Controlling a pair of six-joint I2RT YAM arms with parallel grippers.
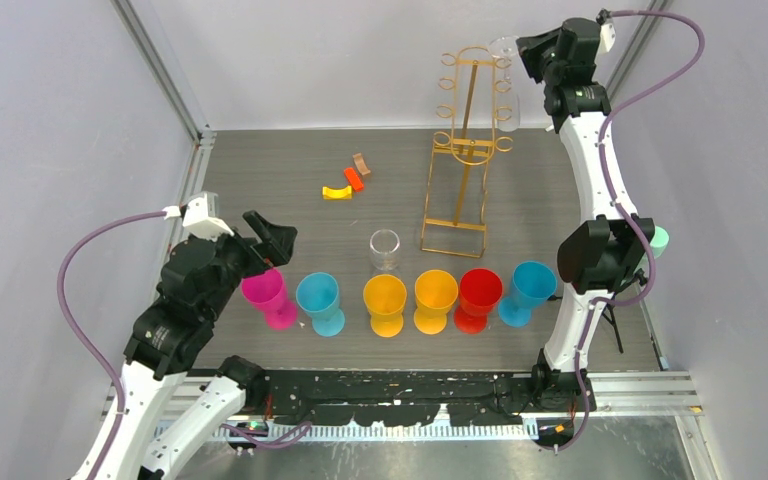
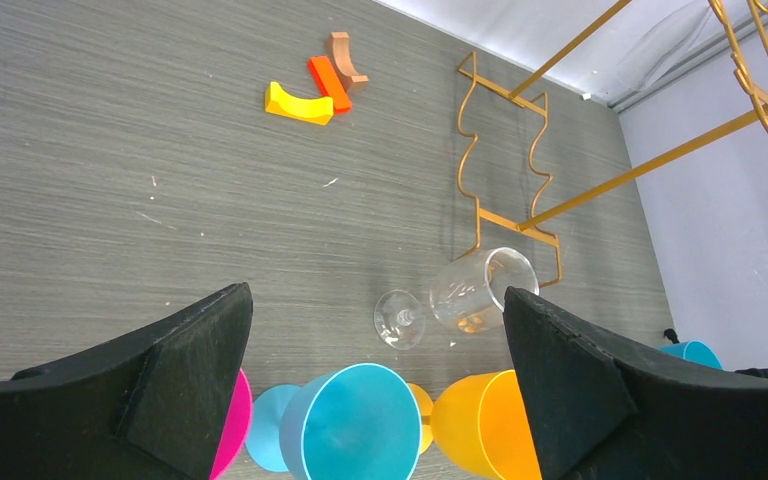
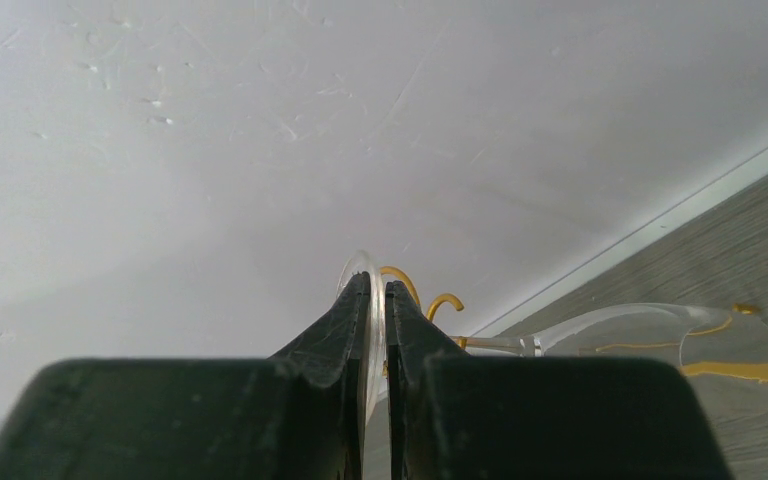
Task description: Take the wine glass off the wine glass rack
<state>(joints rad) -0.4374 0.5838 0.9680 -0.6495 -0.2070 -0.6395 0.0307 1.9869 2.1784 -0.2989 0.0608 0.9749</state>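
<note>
The gold wire wine glass rack [image 1: 468, 140] stands at the back right of the table, and its base shows in the left wrist view [image 2: 505, 170]. A clear wine glass [image 1: 505, 48] hangs at the rack's top right hooks. My right gripper [image 1: 522, 45] is up there, shut on the glass's thin foot. In the right wrist view the foot sits edge-on between the fingers of the gripper [image 3: 377, 285], with stem and bowl [image 3: 660, 340] off to the right beside gold hooks [image 3: 445, 300]. My left gripper [image 1: 278, 240] is open and empty above the coloured cups, as the left wrist view [image 2: 375, 300] shows.
A second clear glass [image 1: 385, 250] stands in front of the rack. A row of coloured plastic goblets runs along the near side: pink [image 1: 270, 295], blue [image 1: 320, 300], two orange, red [image 1: 478, 297], blue. Small yellow, orange and brown blocks [image 1: 345, 183] lie mid-table.
</note>
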